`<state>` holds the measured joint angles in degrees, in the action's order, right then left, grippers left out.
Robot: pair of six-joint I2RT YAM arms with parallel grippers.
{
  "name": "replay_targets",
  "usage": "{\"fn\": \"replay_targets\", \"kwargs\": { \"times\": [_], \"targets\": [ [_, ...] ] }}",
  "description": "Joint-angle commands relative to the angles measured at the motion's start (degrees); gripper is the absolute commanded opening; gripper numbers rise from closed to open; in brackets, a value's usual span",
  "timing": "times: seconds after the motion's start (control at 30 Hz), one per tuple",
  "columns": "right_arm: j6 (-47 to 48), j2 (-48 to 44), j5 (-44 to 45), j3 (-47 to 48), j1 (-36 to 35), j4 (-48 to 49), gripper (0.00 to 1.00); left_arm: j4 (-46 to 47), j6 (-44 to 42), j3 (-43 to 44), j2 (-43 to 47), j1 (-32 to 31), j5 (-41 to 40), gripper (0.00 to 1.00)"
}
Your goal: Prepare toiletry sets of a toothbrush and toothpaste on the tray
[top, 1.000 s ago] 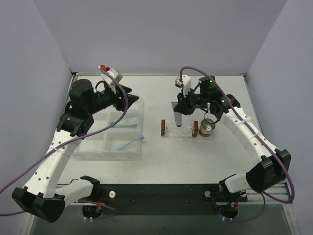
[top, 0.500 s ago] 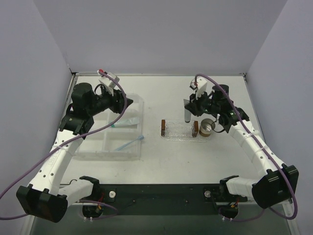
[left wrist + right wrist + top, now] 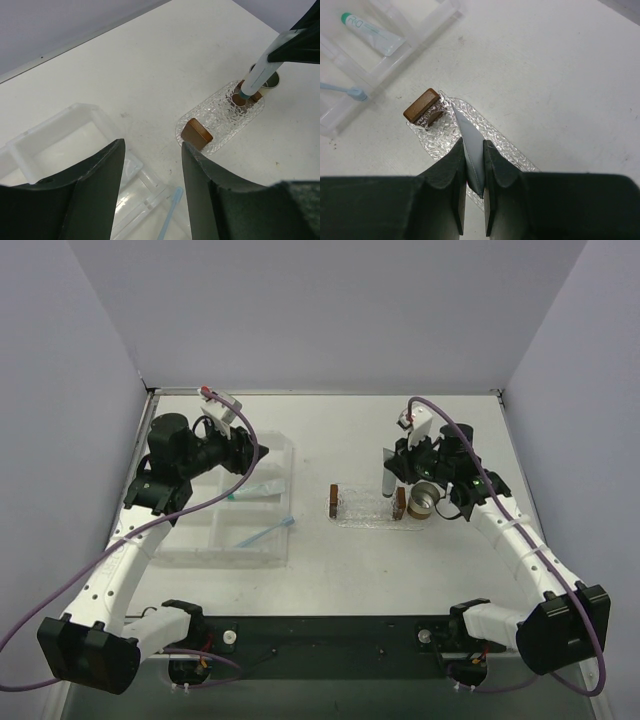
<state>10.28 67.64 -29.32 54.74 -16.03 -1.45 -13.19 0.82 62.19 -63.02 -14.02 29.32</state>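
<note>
Two toothpastes: the right gripper (image 3: pixel 474 150) pinches one toothpaste (image 3: pixel 466 130), seemingly above the single tray (image 3: pixel 502 145); second toothpaste (image 3: pixel 372 34) upper left. One toothbrush (image 3: pixel 340 90). The left gripper (image 3: pixel 151 145) gapes empty.

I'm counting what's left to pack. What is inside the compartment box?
One toothpaste tube and a toothbrush lie in the box. The left arm covers its far compartments, so anything there is hidden.
</note>
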Motion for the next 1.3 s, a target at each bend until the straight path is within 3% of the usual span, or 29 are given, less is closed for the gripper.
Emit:
{"fn": "replay_targets", "kwargs": {
  "times": [0.0, 1.27],
  "targets": [
    [-1.5, -1.5, -1.1, -1.2, 0.9, 5.9, 0.0, 3.3, -0.4, -0.2, 0.1, 0.5, 1.0, 0.59],
    [-3.1, -0.2, -2.6, -4.9, 1.6, 9.5, 0.0, 4.6, 0.1, -2.1, 0.3, 2.0, 3.1, 0.58]
  ]
}}
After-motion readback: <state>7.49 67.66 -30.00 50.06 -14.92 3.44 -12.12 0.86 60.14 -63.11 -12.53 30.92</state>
